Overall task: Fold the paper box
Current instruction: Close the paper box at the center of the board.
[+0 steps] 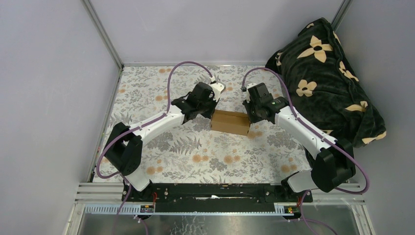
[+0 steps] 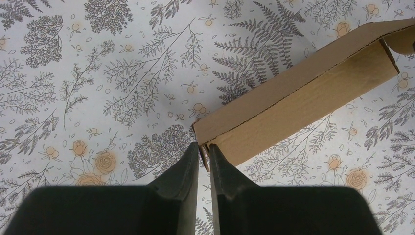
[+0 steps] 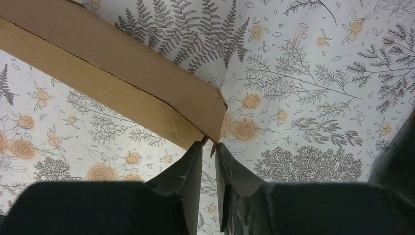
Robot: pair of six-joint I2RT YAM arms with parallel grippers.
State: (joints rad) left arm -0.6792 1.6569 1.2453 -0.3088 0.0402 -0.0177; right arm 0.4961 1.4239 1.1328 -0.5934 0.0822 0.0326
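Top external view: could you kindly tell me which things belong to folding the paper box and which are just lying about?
Belongs to the job:
- paper box, plain brown cardboard, mid-table
- left gripper, at the box's left end
- right gripper, at the box's right end

Just lying about:
- dark flowered blanket, bundled at the far right
- floral table covering, under everything

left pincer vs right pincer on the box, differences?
Position: left pincer at the paper box's left end, right pincer at its right end. Grip: left pincer pinches a corner flap, nearly closed; right pincer stands slightly wider, corner only at its tips. Shared: both black, each at a box corner.
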